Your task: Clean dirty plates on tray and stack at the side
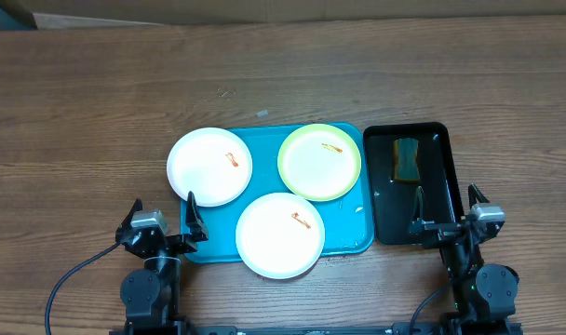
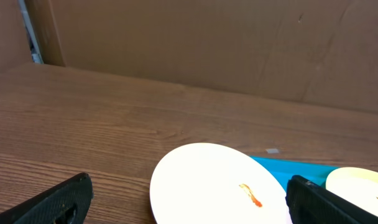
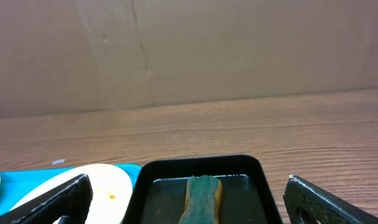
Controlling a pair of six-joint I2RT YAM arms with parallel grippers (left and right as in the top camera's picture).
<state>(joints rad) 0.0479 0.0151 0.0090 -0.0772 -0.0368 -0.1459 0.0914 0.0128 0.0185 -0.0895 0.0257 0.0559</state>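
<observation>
The main risk comes from how the 3 plates lie. The left plate [image 1: 209,167] hangs over the left rim of the tray [image 1: 264,181], and the near plate [image 1: 280,235] hangs over its front rim. A wiping push or a clumsy pinch at an overhanging edge could tip either one, or slide it onto the tabletop [image 1: 97,93]. The green plate [image 1: 320,161] lies wholly on the tray at its far right, just beside the black tray [image 1: 404,212]. A careless reach for the sponge [image 1: 407,159], at the far end of that black tray, could clip it. All 3 plates are shallow and flat, so fingers get little edge to catch, and scrubbing an unheld plate would likely shove it rather than lift its orange-red smear [image 1: 233,159]. Whether the black tray holds liquid I cannot tell; if it does, a soaked sponge may drip across the tabletop. Both arms sit folded low at the near edge, pointing forward. The left tool [image 1: 162,212] stands wide and empty just short of the left plate, which lies ahead between its fingers. The right tool [image 1: 447,203] is equally wide and empty at the near end of the black tray, lined up on the sponge. No plate is stacked at the side yet.
</observation>
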